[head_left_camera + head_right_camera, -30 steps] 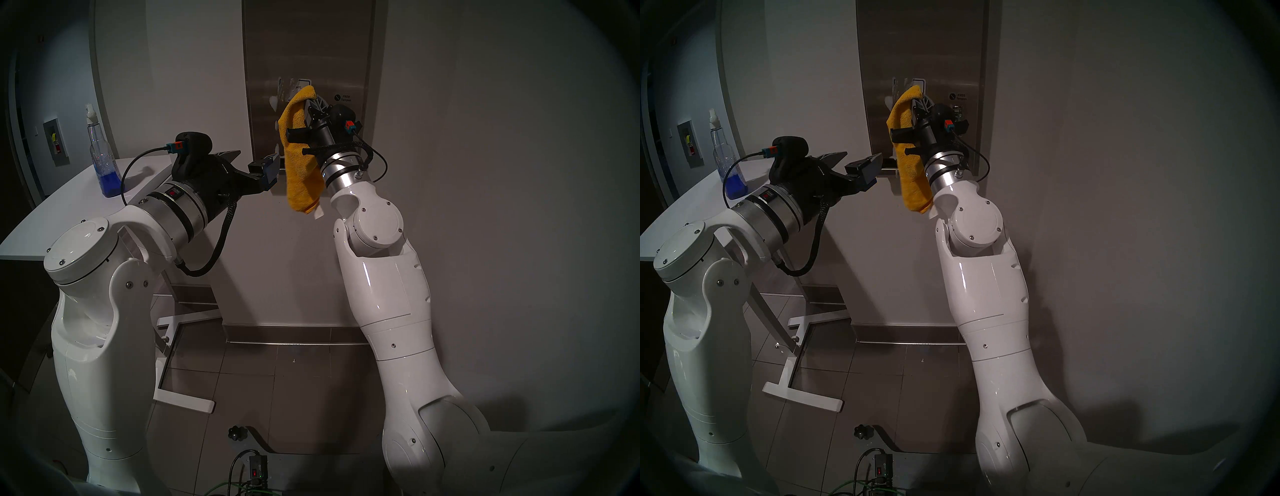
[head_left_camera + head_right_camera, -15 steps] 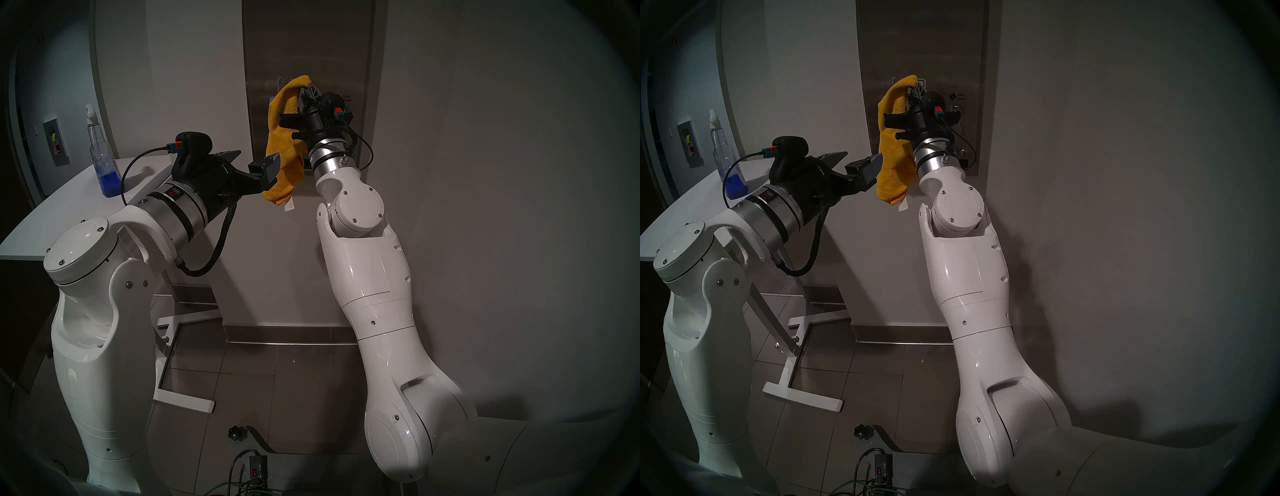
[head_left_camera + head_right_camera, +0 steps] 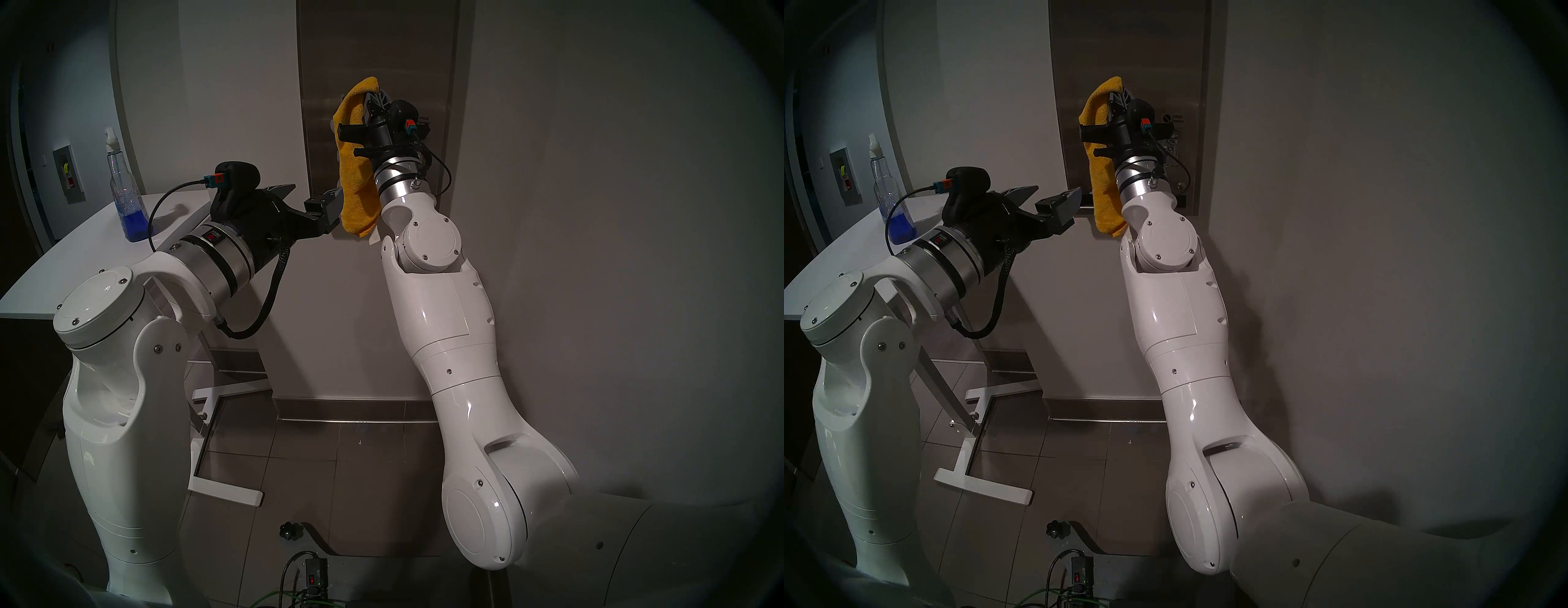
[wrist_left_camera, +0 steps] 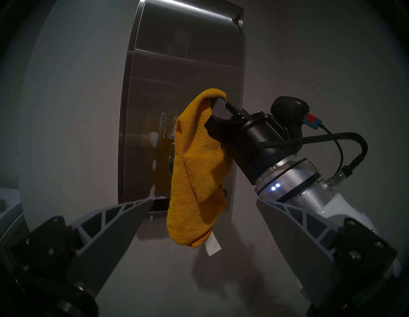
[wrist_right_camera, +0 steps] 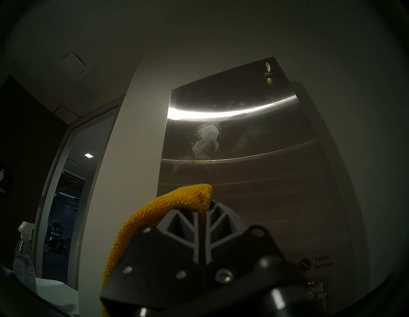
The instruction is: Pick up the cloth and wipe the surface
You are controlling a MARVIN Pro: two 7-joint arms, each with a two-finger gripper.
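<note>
The mustard-yellow cloth (image 3: pixel 356 170) (image 3: pixel 1104 191) (image 4: pixel 194 172) hangs from my right gripper (image 3: pixel 375 95) (image 3: pixel 1121 93) (image 4: pixel 219 106) (image 5: pixel 203 212), which is shut on its top fold (image 5: pixel 177 197). The gripper points at the tall brushed-steel panel (image 3: pixel 382 51) (image 3: pixel 1132 42) (image 4: pixel 188 55) (image 5: pixel 232 177), holding the cloth in front of its middle left part. White foam smears (image 5: pixel 205 137) sit higher up on the panel, and foam blobs (image 4: pixel 153 139) run down its left edge. My left gripper (image 3: pixel 316 193) (image 3: pixel 1057 191) (image 4: pixel 204 200) is open and empty, below and left of the cloth.
A spray bottle (image 3: pixel 123 191) with blue liquid stands on the white table (image 3: pixel 63 263) at the left. A key (image 5: pixel 267 68) sticks out of the panel's top right corner. A "FREE Tampon" label (image 5: pixel 321 262) and a coin mechanism lie right of my right gripper. The white wall surrounds the panel.
My right arm has carried the cloth up and to the left across the panel. The left arm has not moved.
</note>
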